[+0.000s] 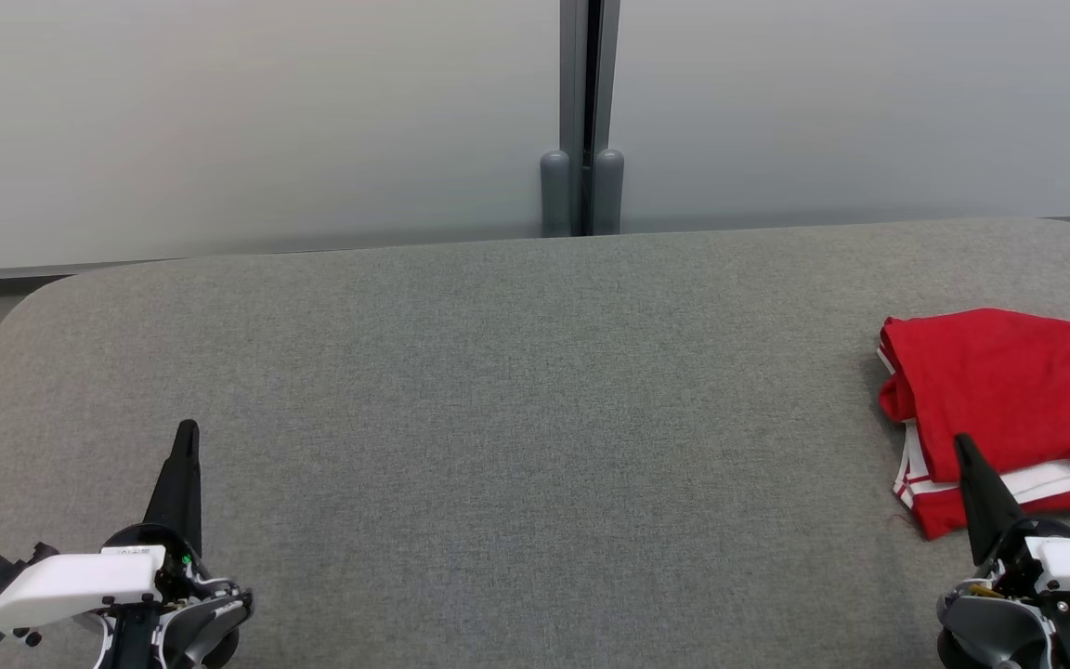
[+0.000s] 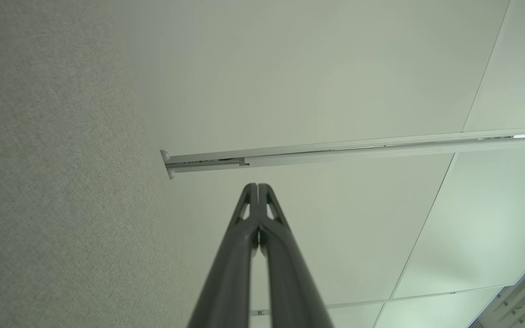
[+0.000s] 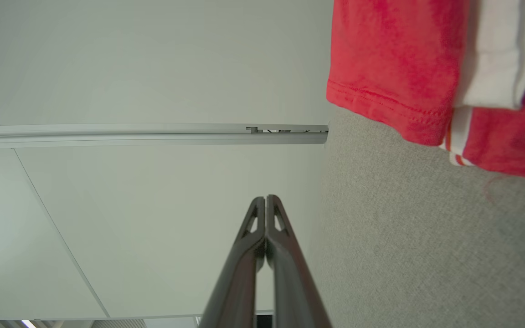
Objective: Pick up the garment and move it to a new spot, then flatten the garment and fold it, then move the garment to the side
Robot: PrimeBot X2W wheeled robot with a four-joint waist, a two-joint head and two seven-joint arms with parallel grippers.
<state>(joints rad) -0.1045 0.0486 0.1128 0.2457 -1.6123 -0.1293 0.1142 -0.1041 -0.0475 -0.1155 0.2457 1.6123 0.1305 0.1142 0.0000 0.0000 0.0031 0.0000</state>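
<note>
Jersey (image 1: 1009, 400) sits folded off to my right, looks set aside, so left gripper (image 1: 187, 432) and right gripper (image 1: 963, 444) hover above the table, both pinched shut, empty.

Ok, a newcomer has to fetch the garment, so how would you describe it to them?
Find the wide grey padded surface before the pale wall. At its right end, just past the tip of the right tool, lies a folded shirt. It is bright red with white trim and a dark number, the one red thing there.
</note>
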